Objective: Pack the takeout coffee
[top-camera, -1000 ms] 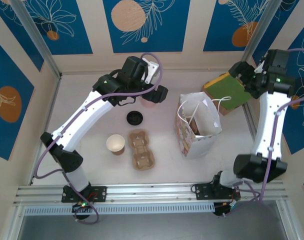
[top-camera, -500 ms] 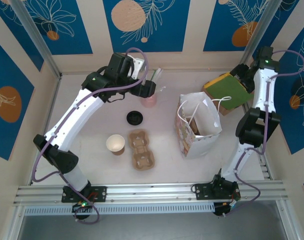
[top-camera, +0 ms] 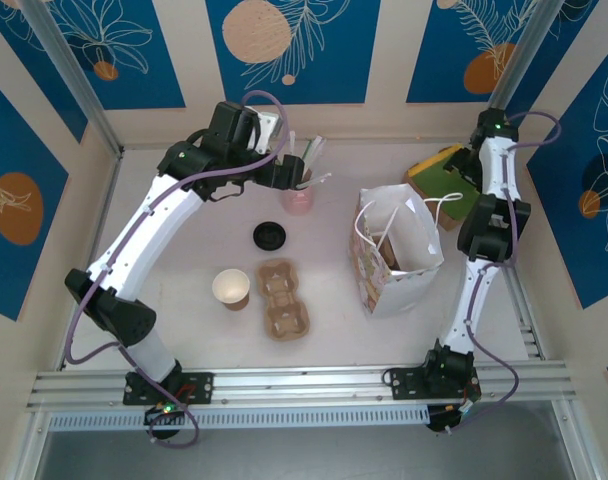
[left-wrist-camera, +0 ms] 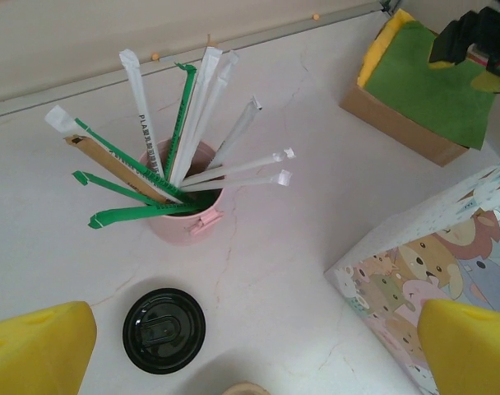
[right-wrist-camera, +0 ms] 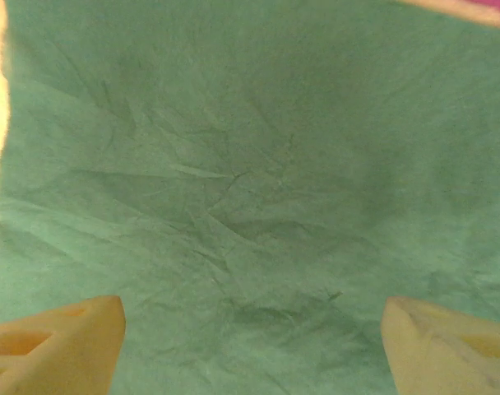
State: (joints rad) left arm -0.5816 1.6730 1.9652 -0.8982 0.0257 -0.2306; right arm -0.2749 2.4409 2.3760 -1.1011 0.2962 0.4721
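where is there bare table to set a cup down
Bare table runs along the near edge, in front of the cup carrier and paper bag, and in the gap between those two. Crowded: the black lid, open cup and carrier cluster together, with the straw cup just beyond them.

On the bench (top-camera: 334, 325), a black lid (top-camera: 270, 235), an open cup (top-camera: 231, 288) and a cardboard tray (top-camera: 283, 298) sit left of a white bag (top-camera: 399, 250), with what looks like a straw pot (top-camera: 297, 198) behind them.
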